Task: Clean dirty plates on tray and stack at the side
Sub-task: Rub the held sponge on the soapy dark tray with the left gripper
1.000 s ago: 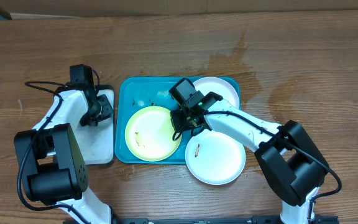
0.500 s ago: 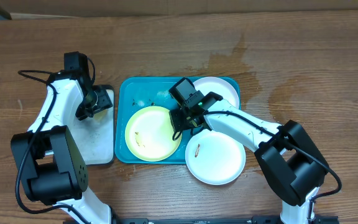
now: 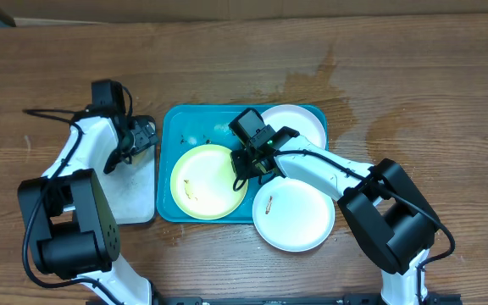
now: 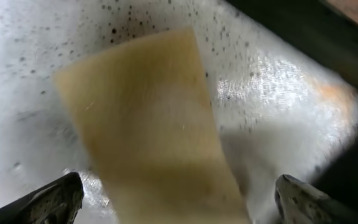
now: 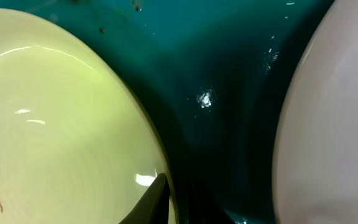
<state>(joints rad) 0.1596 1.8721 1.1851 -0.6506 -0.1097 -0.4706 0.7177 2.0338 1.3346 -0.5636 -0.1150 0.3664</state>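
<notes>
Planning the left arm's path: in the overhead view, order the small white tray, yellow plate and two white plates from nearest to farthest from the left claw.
1. small white tray, under the left claw.
2. yellow plate, left in the teal tray.
3. back white plate and front white plate, both right: too close to call.

No legible text, label, brand, number or sign appeared in any view. Tray [image 3: 179, 127] carried no readable marking; same for yellow plate [image 3: 206, 182] on tray and table [image 3: 413, 76] around tray.
</notes>
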